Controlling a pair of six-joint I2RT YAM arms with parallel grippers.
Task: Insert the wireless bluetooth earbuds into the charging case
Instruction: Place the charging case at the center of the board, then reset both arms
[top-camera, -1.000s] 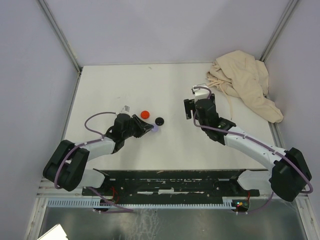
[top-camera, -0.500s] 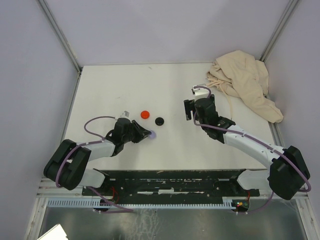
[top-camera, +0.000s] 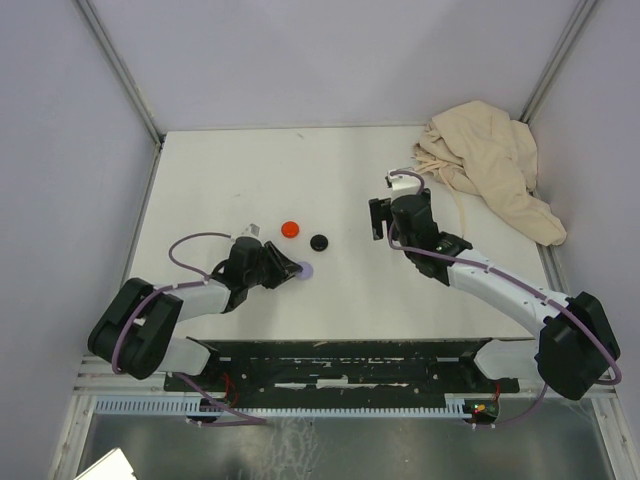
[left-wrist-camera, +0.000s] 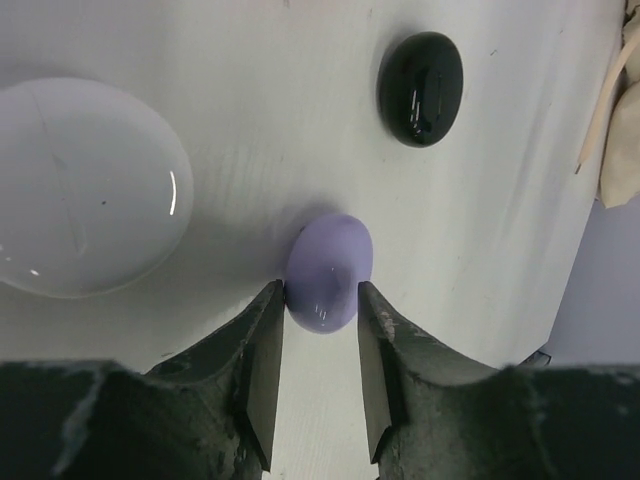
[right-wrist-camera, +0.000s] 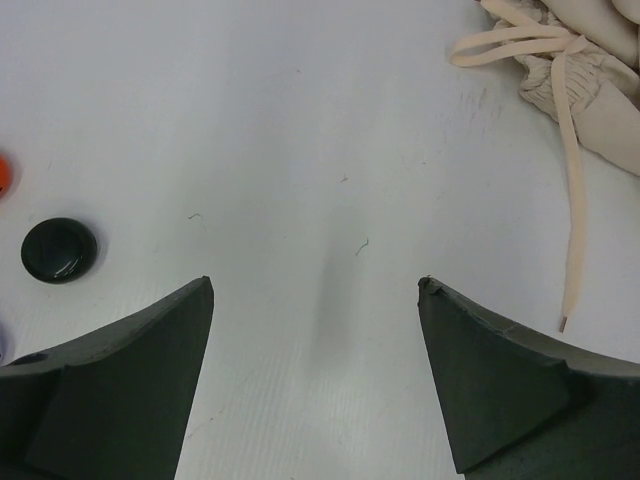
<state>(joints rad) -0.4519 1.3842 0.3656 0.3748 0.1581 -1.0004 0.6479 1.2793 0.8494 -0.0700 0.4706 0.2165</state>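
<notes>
Buds: none showing in any view, so nothing to load yet
Lavender disc (left-wrist-camera: 328, 265): flat on table (right-wrist-camera: 300, 120), near black disc (left-wrist-camera: 421, 88) and white disc (left-wrist-camera: 80, 185); my guess is it's a case
Left tool (left-wrist-camera: 320, 295): jaws nearly closed, hugging the disc's near end; can't tell if it's pinching or just touching
Right tool (right-wrist-camera: 315, 285): wide open, holding nothing, above table
Handling: looks light, hard, glossy and rounded, so probably slippery; I'd pinch across its widest middle, low down

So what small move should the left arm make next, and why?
Probably open the left gripper a little wider, then draw straight back. The lavender oval piece lies on the table with its near end between the fingertips, which sit close against both of its sides; whether they pinch it is unclear. Backing off without widening first might drag it along.
</notes>
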